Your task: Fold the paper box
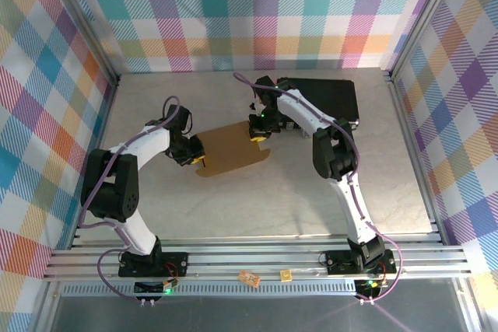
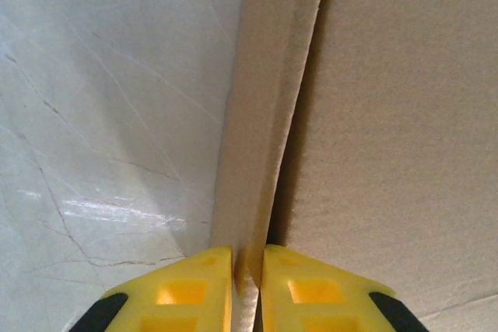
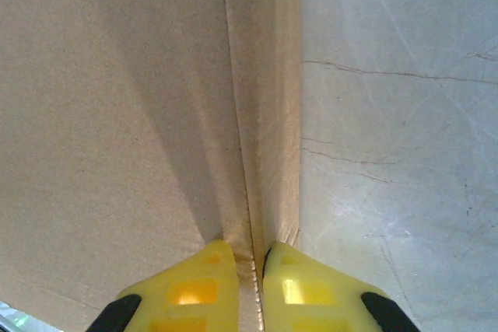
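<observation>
- The paper box (image 1: pixel 233 149), a brown die-cut cardboard sheet, lies mostly flat in the middle of the counter (image 1: pixel 272 207), between the two arms and near the black case (image 1: pixel 331 99) at the far right.
- Your left tool (image 2: pixel 247 258) is nipped almost closed on the sheet's left side flap (image 2: pixel 261 114). The flap stands raised along its crease beside the main panel, with only the card's thickness between the yellow fingers.
- Your right tool (image 3: pixel 249 253) mirrors it, pinched down on the right side flap (image 3: pixel 268 114), which is also lifted off the marbled surface.
- Judging from this, the step in hand is raising both side walls at once.
- Roll each wrist inward about the crease rather than pulling upward, so the base panel lies flat and the fold lands on the scored line.
- Move both sides evenly, because one side leading would likely skew or drag the light sheet.
- Grip only as hard as you need to hold, since corrugated card dents and tears at its edge.
- Mind the black case close behind your right arm.
</observation>
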### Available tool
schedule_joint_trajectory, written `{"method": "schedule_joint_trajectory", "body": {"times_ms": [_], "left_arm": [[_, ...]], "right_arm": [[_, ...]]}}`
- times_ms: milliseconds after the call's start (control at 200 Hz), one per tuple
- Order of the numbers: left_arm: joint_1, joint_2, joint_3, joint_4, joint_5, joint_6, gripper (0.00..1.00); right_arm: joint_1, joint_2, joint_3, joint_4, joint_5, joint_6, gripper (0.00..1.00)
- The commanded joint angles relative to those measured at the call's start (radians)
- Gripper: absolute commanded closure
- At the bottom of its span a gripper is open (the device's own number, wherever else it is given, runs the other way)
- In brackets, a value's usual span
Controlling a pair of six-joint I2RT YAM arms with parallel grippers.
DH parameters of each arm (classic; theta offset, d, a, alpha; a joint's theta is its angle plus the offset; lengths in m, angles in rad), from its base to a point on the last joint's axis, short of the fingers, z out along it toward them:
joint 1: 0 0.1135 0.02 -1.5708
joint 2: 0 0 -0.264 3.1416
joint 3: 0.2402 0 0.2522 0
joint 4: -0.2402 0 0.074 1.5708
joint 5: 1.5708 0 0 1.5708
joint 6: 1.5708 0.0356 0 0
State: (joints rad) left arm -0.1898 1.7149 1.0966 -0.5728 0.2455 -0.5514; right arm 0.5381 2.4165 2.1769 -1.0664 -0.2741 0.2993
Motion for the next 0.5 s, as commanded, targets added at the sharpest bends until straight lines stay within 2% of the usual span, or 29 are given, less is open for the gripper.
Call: {"method": "schedule_joint_trajectory", "body": {"times_ms": [0,130,210,260,300,420,495], "left_arm": [[-0.009,0.065,-0.043,-0.072,-0.057,0.025,0.81],[-0.013,0.079,-0.053,-0.052,-0.054,0.022,0.81],[-0.014,0.086,-0.046,-0.051,-0.053,0.020,0.86],[-0.014,0.086,-0.036,-0.060,-0.055,0.021,0.92],[-0.015,0.085,-0.023,-0.072,-0.062,0.021,1.00],[-0.016,0.088,0.030,-0.141,-0.090,0.035,1.00],[-0.017,0.091,0.057,-0.183,-0.108,0.046,1.00]], "right_arm": [[-0.001,0.033,0.004,-0.054,0.015,0.012,0.90],[-0.001,0.030,0.002,-0.055,0.013,0.013,0.90],[-0.001,0.027,0.002,-0.056,0.012,0.012,0.90],[-0.002,0.023,0.003,-0.056,0.010,0.012,0.89],[-0.003,0.016,0.005,-0.057,0.009,0.013,0.85],[-0.007,-0.037,0.004,-0.056,0.031,0.028,0.64],[-0.017,-0.094,-0.010,-0.060,0.073,0.040,0.56]]}}
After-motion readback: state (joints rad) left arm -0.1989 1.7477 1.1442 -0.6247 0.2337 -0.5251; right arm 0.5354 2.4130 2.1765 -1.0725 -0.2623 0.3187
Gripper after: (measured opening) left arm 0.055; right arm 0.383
